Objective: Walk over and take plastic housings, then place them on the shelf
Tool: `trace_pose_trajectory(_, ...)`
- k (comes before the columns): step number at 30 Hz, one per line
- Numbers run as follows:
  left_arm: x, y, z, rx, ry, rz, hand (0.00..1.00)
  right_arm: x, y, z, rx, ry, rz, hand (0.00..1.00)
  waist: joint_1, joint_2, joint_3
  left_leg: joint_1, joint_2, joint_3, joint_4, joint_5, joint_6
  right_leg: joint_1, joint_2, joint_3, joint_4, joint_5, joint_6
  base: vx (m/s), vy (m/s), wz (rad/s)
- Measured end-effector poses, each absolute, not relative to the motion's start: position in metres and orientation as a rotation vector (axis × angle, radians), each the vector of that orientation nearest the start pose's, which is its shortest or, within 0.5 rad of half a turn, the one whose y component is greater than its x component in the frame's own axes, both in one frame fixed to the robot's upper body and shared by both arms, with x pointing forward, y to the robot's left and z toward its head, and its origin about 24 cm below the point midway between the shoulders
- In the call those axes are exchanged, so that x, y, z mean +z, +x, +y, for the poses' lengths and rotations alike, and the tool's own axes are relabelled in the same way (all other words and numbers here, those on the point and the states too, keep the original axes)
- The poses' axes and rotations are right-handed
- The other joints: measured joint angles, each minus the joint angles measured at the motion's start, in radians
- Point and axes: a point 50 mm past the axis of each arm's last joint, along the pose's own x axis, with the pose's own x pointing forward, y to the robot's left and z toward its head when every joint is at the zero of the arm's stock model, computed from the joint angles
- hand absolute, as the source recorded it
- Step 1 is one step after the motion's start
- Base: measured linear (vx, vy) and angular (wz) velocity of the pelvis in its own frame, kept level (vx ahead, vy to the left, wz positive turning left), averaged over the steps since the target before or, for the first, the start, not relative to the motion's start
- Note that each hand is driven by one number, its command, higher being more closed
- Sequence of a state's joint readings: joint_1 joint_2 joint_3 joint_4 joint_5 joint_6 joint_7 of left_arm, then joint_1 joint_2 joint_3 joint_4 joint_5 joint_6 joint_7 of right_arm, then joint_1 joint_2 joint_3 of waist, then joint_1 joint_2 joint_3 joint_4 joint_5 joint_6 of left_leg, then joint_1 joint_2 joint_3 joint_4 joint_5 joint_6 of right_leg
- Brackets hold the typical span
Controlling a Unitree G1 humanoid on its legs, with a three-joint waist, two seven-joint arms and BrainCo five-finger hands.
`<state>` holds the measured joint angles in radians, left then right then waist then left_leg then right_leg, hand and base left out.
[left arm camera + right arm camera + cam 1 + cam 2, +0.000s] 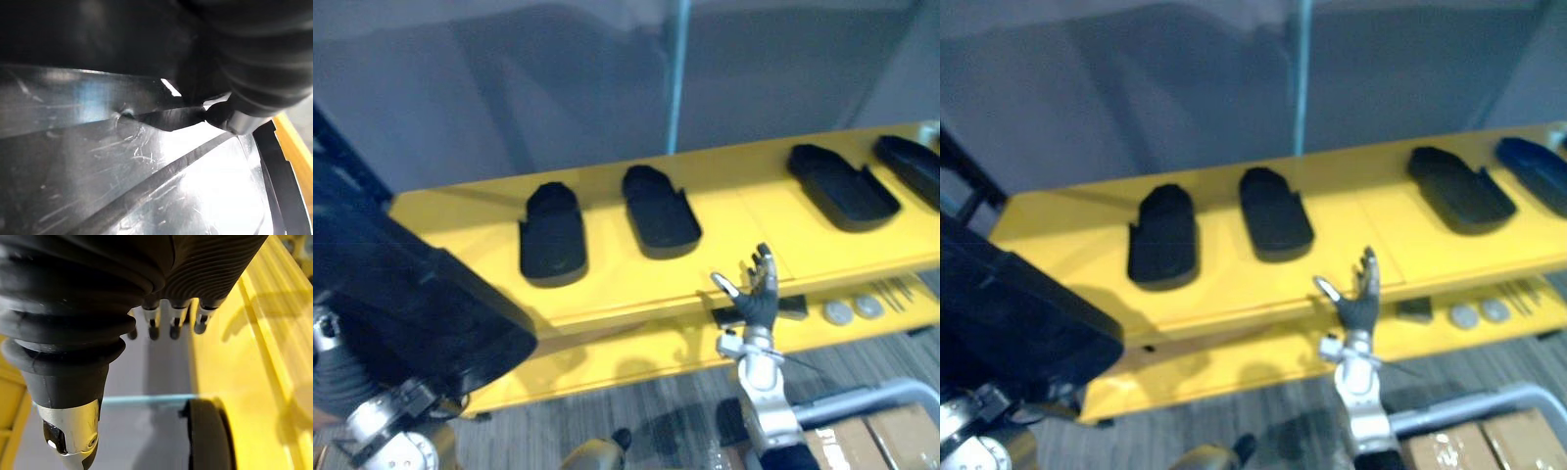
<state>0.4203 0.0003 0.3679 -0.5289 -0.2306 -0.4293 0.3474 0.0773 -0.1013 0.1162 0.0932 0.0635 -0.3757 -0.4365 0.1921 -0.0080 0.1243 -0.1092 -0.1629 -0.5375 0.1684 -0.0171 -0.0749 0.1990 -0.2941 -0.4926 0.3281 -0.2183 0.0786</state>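
Observation:
A large black plastic housing (pixel 401 294) rides on my left arm at the lower left, just short of the yellow shelf's (pixel 744 220) left end. Its glossy surface (pixel 122 171) lies right against my left hand (pixel 254 58). Several more black housings lie on the shelf top: two in the middle (pixel 552 235) (pixel 660 212) and two at the right (pixel 842 186) (pixel 911 166). My right hand (pixel 756 294) is raised in front of the shelf's front edge, open and empty, fingers (pixel 171 318) straight.
The lower yellow shelf board holds two round silver discs (pixel 852 309), a small dark block (pixel 793 306) and thin rods (pixel 893 289). Cardboard boxes (pixel 871 436) sit in a grey bin at the lower right. A grey wall with a blue-green post (pixel 677 69) stands behind.

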Motion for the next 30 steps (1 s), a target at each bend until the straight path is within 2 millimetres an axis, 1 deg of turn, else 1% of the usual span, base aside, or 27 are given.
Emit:
trace_pose_trajectory(1,0.121,0.12,0.261,0.766,-0.029,-0.577,1.0,0.041,0.228,-0.167,-0.341,0.03,-0.22,0.0,-0.001,0.001,0.0,0.007,-0.004,0.008,-0.004,0.002,-0.001,0.002,-0.011,0.001,0.01,-0.018,0.012,0.0,0.0,0.0)
trace_pose_trajectory(5,0.12,0.11,0.259,0.769,-0.015,-0.552,1.0,0.053,0.222,-0.165,-0.33,0.054,-0.281,0.0,-0.004,0.004,-0.001,0.008,0.004,0.06,-0.007,0.004,-0.002,-0.002,-0.02,0.004,0.005,-0.06,0.027,-0.04,0.019,-0.26)
trace_pose_trajectory(8,0.118,0.109,0.255,0.756,-0.026,-0.535,1.0,0.054,0.217,-0.165,-0.322,0.057,-0.284,0.0,-0.014,0.009,0.001,0.021,0.028,0.107,-0.019,0.009,-0.009,-0.001,-0.009,0.022,-0.006,-0.075,0.044,-0.1,0.04,-0.3)
trace_pose_trajectory(10,0.118,0.109,0.255,0.757,-0.026,-0.532,1.0,0.054,0.214,-0.164,-0.322,0.061,-0.281,0.0,-0.016,0.01,0.0,0.022,0.033,0.113,-0.02,0.007,-0.006,0.001,-0.005,0.029,-0.008,-0.081,0.045,-0.1,0.039,-0.18)
trace_pose_trajectory(11,0.118,0.109,0.255,0.755,-0.025,-0.53,1.0,0.054,0.212,-0.163,-0.319,0.065,-0.28,0.0,-0.026,0.008,0.0,0.023,0.04,0.125,-0.019,0.005,-0.004,0.001,-0.002,0.029,-0.007,-0.085,0.049,-0.1,0.023,-0.02)
trace_pose_trajectory(12,0.119,0.108,0.255,0.754,-0.023,-0.532,1.0,0.054,0.21,-0.163,-0.314,0.065,-0.28,0.0,-0.032,0.007,0.0,0.022,0.056,0.161,-0.017,0.007,-0.004,0.002,0.0,0.028,-0.003,-0.089,0.057,-0.08,0.008,0.01)
trace_pose_trajectory(14,0.119,0.107,0.254,0.75,-0.021,-0.532,1.0,0.053,0.209,-0.163,-0.3,0.061,-0.276,0.0,-0.038,0.008,0.0,0.024,0.063,0.18,-0.003,0.008,-0.005,0.003,0.0,0.029,0.007,-0.09,0.058,-0.05,0.0,-0.02)
trace_pose_trajectory(18,0.123,0.107,0.253,0.732,-0.016,-0.547,1.0,0.05,0.207,-0.161,-0.274,0.058,-0.262,0.0,-0.04,0.007,-0.001,0.024,0.063,0.192,0.006,0.008,-0.005,0.003,-0.003,0.037,0.011,-0.09,0.058,-0.03,0.019,-0.04)
trace_pose_trajectory(21,0.123,0.108,0.252,0.712,-0.011,-0.546,1.0,0.046,0.203,-0.161,-0.255,0.053,-0.244,0.0,-0.04,0.001,-0.005,0.022,0.06,0.195,0.003,0.008,-0.005,0.0,-0.005,0.04,0.006,-0.09,0.058,0.0,0.0,0.0)
trace_pose_trajectory(26,0.123,0.11,0.25,0.686,-0.017,-0.549,1.0,0.042,0.199,-0.163,-0.234,0.041,-0.221,0.0,-0.043,-0.025,-0.023,0.011,0.041,0.192,-0.01,0.008,-0.005,-0.002,-0.018,0.031,-0.013,-0.09,0.058,0.07,0.004,0.06)
trace_pose_trajectory(27,0.124,0.112,0.249,0.674,-0.019,-0.553,1.0,0.042,0.199,-0.165,-0.243,0.037,-0.222,0.0,-0.043,-0.034,-0.026,0.0,0.034,0.191,-0.003,0.006,-0.003,-0.003,-0.022,0.026,-0.019,-0.089,0.057,0.12,0.033,0.13)
trace_pose_trajectory(28,0.124,0.113,0.248,0.66,-0.02,-0.557,1.0,0.042,0.198,-0.17,-0.26,0.029,-0.222,0.0,-0.043,-0.043,-0.031,-0.008,0.021,0.193,0.008,-0.005,0.006,0.001,-0.03,0.024,-0.018,-0.073,0.058,0.15,0.064,0.18)
trace_pose_trajectory(29,0.124,0.116,0.247,0.649,-0.025,-0.562,1.0,0.041,0.199,-0.176,-0.279,0.014,-0.224,0.0,-0.044,-0.033,-0.033,-0.015,0.019,0.19,0.028,-0.013,0.009,-0.022,-0.037,0.036,0.042,-0.049,0.041,0.1,0.087,0.16)
trace_pose_trajectory(30,0.124,0.118,0.247,0.644,-0.027,-0.565,1.0,0.04,0.199,-0.178,-0.284,0.008,-0.217,0.0,-0.043,-0.025,-0.033,-0.016,0.023,0.191,0.035,-0.013,0.009,-0.05,-0.043,0.051,0.097,-0.034,0.023,0.02,0.133,0.11)
